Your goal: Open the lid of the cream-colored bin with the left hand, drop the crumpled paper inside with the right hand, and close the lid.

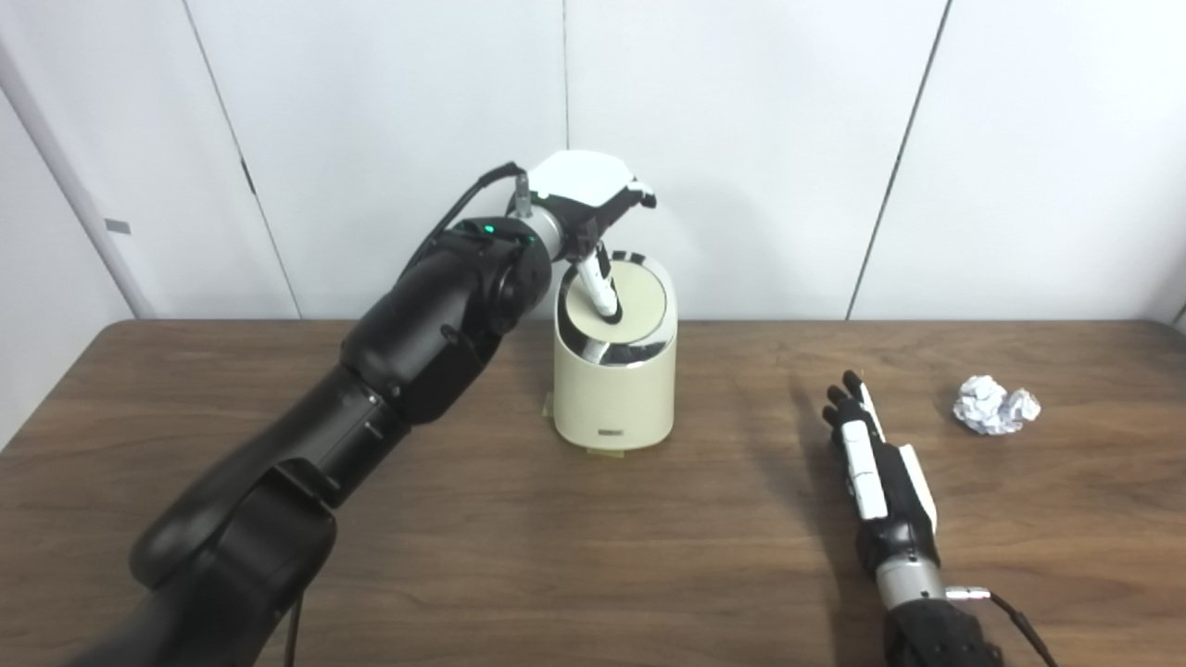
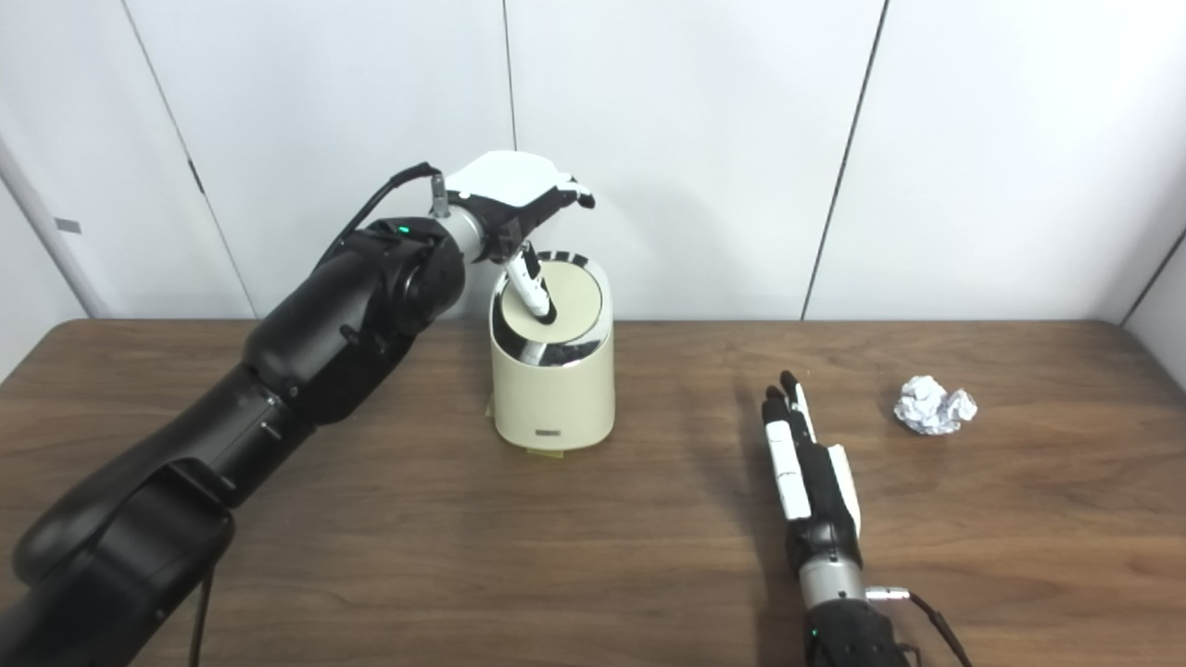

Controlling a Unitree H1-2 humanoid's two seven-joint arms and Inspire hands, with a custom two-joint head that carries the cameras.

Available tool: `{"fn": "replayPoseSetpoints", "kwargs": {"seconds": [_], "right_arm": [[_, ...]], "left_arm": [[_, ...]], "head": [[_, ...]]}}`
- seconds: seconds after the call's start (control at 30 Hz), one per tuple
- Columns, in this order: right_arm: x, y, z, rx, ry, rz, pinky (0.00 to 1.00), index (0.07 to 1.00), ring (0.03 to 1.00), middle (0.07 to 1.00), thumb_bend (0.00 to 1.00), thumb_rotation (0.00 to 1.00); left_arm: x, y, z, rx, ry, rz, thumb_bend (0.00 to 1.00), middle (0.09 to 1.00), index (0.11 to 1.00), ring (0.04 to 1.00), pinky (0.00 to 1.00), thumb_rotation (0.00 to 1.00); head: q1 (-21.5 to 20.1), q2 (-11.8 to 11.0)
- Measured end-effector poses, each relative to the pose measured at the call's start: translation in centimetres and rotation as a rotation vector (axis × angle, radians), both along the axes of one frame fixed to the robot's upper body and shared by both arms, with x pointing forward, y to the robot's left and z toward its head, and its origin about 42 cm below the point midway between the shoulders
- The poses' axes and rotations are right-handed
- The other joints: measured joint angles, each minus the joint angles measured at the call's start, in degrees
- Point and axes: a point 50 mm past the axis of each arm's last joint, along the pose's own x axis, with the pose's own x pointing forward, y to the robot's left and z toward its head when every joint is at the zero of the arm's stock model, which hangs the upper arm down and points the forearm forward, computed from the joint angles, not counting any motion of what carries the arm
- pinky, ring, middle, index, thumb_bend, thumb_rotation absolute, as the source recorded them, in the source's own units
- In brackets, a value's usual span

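Cream-colored bin (image 1: pixel 614 389), smooth and rounded with a chrome-ringed lid (image 1: pixel 623 301), stands at frame centre near the wooden table's (image 1: pixel 593 556) far edge. Left hand (image 1: pixel 593 199) above it, one finger down on the lid, holding nothing. Crumpled paper (image 1: pixel 996 404) lies right, open tabletop around. Right hand (image 1: pixel 866 445) flat, fingers extended, empty.

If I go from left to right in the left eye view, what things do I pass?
Left hand over the bin, → cream-colored bin → right hand open above the table → crumpled paper.
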Motion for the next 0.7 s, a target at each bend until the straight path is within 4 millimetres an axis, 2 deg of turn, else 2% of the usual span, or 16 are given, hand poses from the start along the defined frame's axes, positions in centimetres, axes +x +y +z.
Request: {"fn": "replayPoseSetpoints", "kwargs": {"seconds": [0.2,0.33,0.47,0.53,0.57,0.6,0.63,0.7], "right_arm": [[0.0,0.1,0.0,0.003,0.000,-0.001,0.97,1.000,0.953,0.964,0.58,1.00],[0.0,0.1,0.0,0.004,0.000,-0.001,0.97,1.000,0.946,0.961,0.58,1.00],[0.0,0.1,0.1,0.004,-0.001,-0.001,0.97,1.000,0.947,0.959,0.58,1.00],[0.0,0.1,0.1,0.005,-0.001,0.000,0.97,1.000,0.949,0.961,0.57,1.00],[0.0,0.1,0.1,0.005,-0.001,0.000,0.97,1.000,0.949,0.963,0.57,1.00],[0.1,0.1,0.1,0.004,-0.002,0.000,0.97,1.000,0.951,0.964,0.57,1.00],[0.1,0.2,0.1,0.003,-0.002,0.001,0.97,1.000,0.951,0.964,0.57,1.00],[0.1,0.2,0.1,0.002,-0.003,0.001,0.97,1.000,0.955,0.965,0.56,1.00]], "left_arm": [[-0.1,-0.1,-0.1,0.015,-0.024,-0.023,0.92,0.972,0.944,1.000,0.97,0.07],[0.0,0.7,-0.1,-0.029,0.021,-0.005,0.92,0.975,0.942,1.000,0.95,0.05],[-0.6,1.6,0.3,-0.143,0.145,0.019,0.88,0.979,0.936,0.990,0.90,0.09],[-0.7,2.3,0.7,-0.232,0.227,0.049,0.85,0.974,0.925,0.966,0.88,0.08],[-0.8,2.6,1.0,-0.272,0.257,0.058,0.84,0.960,0.917,0.945,0.86,0.09],[-0.9,3.0,1.4,-0.322,0.295,0.058,0.80,0.946,0.919,0.914,0.80,0.12],[-1.1,3.5,2.2,-0.388,0.324,0.050,0.80,0.945,0.920,0.912,0.80,0.13],[-1.5,4.6,3.8,-0.507,0.355,0.017,0.75,0.908,0.909,0.896,0.82,0.23]], "head": [[-0.1,-0.1],[-0.4,-0.2],[-0.4,-0.2],[-0.7,-0.4],[-0.7,-0.4],[-0.9,-0.4],[-0.9,-0.4],[-0.9,-0.5]]}}
